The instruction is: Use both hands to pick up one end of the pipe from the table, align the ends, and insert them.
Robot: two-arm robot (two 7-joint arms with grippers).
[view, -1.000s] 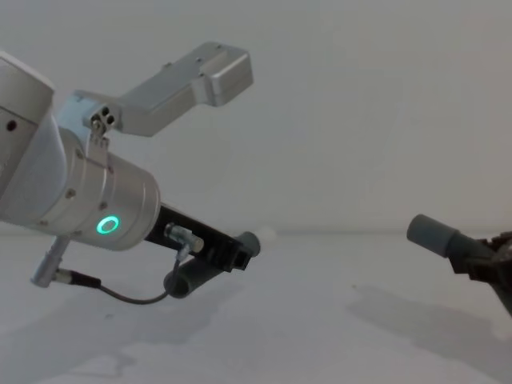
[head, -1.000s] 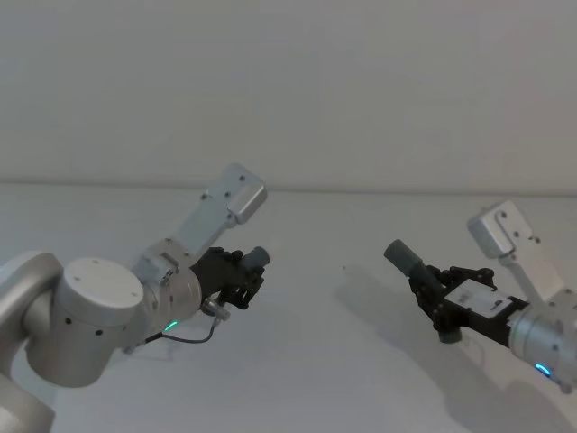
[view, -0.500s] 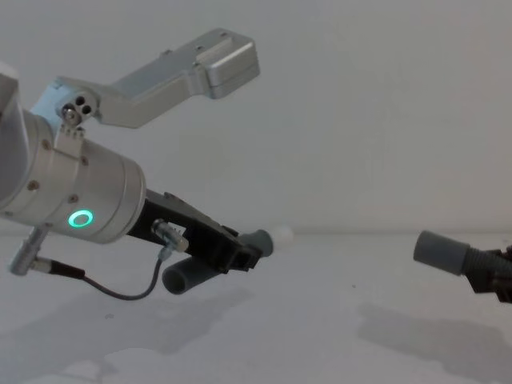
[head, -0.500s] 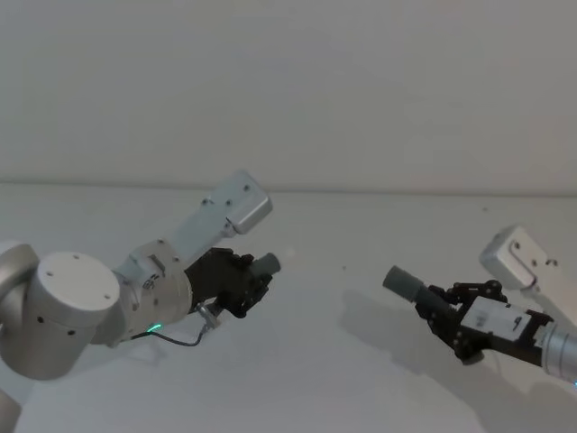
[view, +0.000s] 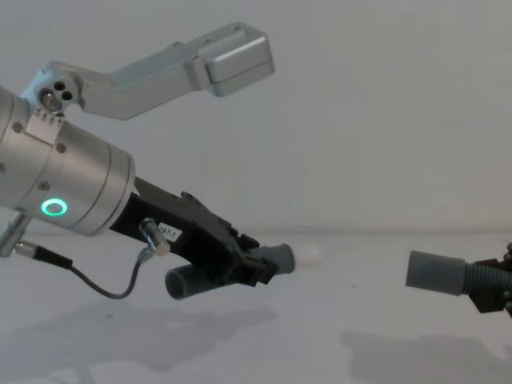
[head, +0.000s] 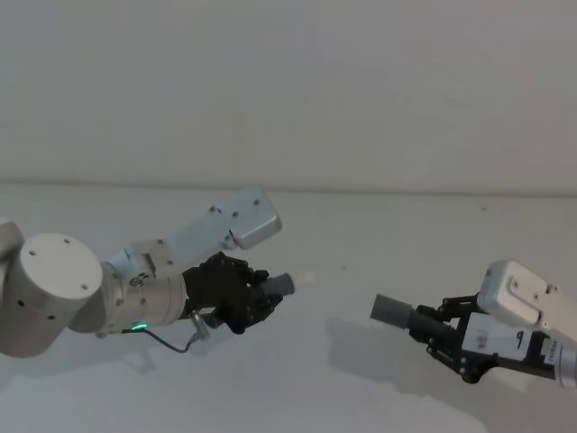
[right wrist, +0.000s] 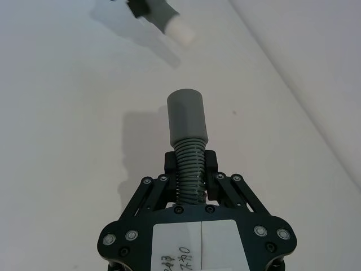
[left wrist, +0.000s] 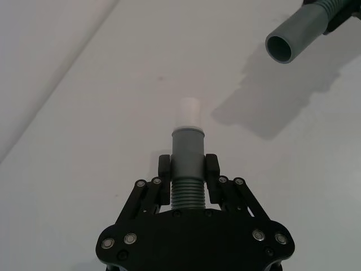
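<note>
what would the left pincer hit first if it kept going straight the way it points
Probably the white table: the left pincer and its white-tipped pipe piece aim slightly down, the socket mouth off to one side; depth unclear.

Left claw [head: 262,294], right claw [head: 429,326]: clenched, aloft.

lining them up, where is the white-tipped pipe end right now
The white-tipped end juts from the left tool near the middle of the head view, raised off the table, a gap away from the socket mouth in the right tool.
</note>
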